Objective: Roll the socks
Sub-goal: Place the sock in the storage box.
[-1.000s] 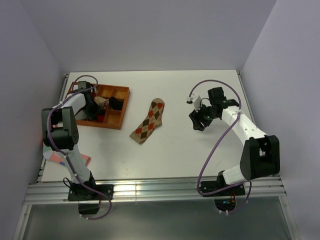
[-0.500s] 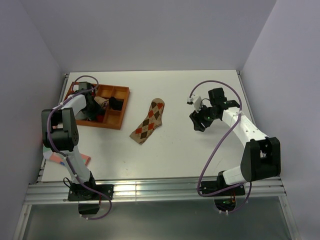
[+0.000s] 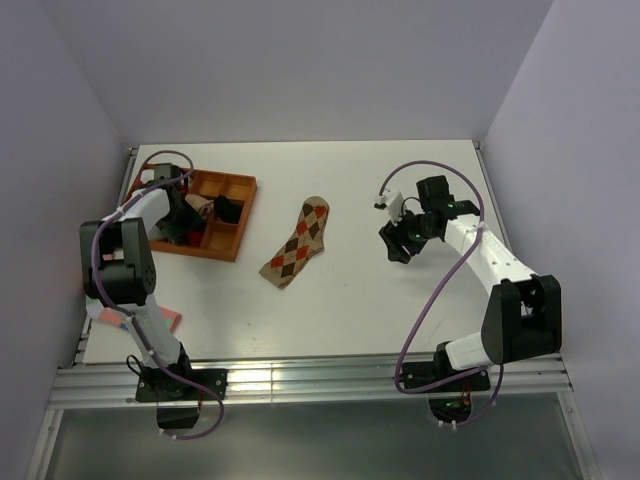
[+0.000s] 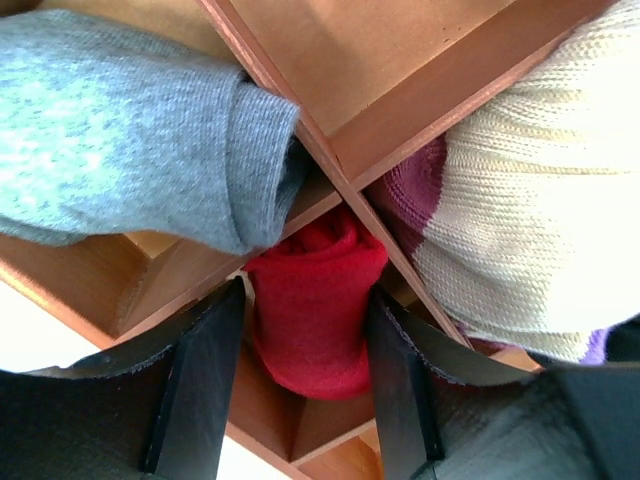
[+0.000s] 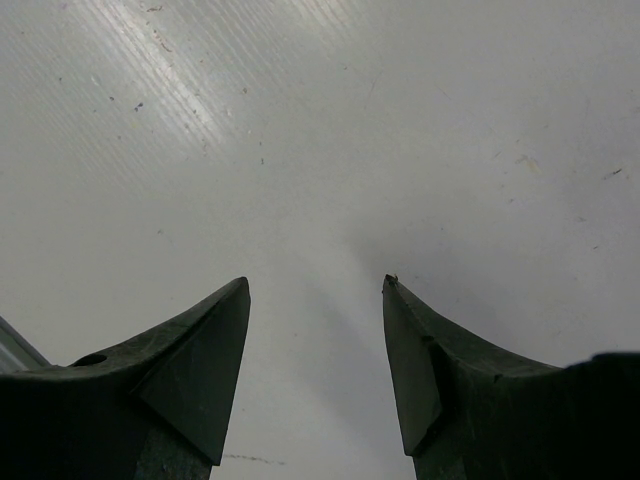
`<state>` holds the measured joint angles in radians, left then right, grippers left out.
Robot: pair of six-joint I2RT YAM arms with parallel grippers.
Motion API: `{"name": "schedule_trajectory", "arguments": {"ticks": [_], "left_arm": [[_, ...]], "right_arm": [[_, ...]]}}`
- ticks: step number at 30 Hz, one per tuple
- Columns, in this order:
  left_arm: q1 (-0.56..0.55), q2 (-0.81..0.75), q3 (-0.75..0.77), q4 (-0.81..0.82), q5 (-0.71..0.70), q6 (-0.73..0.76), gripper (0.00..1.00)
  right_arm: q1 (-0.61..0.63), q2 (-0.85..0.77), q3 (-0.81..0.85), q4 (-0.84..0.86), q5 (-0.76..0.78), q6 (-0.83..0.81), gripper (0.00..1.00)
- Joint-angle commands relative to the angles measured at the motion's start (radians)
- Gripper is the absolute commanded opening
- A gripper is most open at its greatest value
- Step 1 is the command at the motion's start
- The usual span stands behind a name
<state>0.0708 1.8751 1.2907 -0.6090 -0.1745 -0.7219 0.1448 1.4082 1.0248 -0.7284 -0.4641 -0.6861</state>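
Observation:
The rolled bright red sock (image 4: 315,310) sits in a compartment of the wooden tray (image 3: 246,218). My left gripper (image 4: 305,290) reaches into the tray (image 4: 400,130) with a finger pressed on each side of the red roll; in the top view it (image 3: 185,215) hangs over the tray's left half. The tan-brown argyle sock (image 3: 298,243) lies flat and unrolled on the table's middle. My right gripper (image 3: 398,245) is open and empty, to the right of the argyle sock. The right wrist view shows its fingers (image 5: 315,285) over bare white table.
A grey sock (image 4: 130,130) and a cream and maroon sock (image 4: 530,200) fill neighbouring compartments. A dark rolled item (image 3: 228,208) lies in the tray's right part. A pink sock (image 3: 165,318) lies at the table's near left, beside the left arm. Walls enclose three sides.
The tray has slid a little to the left with my left gripper in it. The right arm and the argyle sock have not moved.

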Motion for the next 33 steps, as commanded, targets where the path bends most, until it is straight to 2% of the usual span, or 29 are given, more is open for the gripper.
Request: {"name": "schedule_trajectory", "arguments": {"ticks": [1,18,22,25,30,33], "left_arm": [[0.009,-0.068,0.019,-0.021,-0.034,0.006,0.56],[0.009,-0.2,0.053,-0.031,0.015,0.007,0.56],[0.003,-0.327,-0.007,0.011,0.075,-0.013,0.54],[-0.029,-0.446,-0.071,0.057,0.101,-0.037,0.54],[-0.182,-0.631,-0.211,0.143,0.119,-0.108,0.53],[-0.249,-0.813,-0.367,0.225,0.135,-0.157,0.53]], "right_arm": [[-0.007,-0.026,0.023,-0.011,0.001,-0.006,0.63],[-0.005,-0.046,0.041,0.0,0.007,0.029,0.63],[0.022,-0.063,0.046,0.026,0.034,0.066,0.63],[0.111,-0.06,0.064,0.07,0.086,0.121,0.63],[0.267,-0.025,0.109,0.186,0.09,0.232,0.61],[0.349,-0.002,0.112,0.262,0.102,0.275,0.61]]}}
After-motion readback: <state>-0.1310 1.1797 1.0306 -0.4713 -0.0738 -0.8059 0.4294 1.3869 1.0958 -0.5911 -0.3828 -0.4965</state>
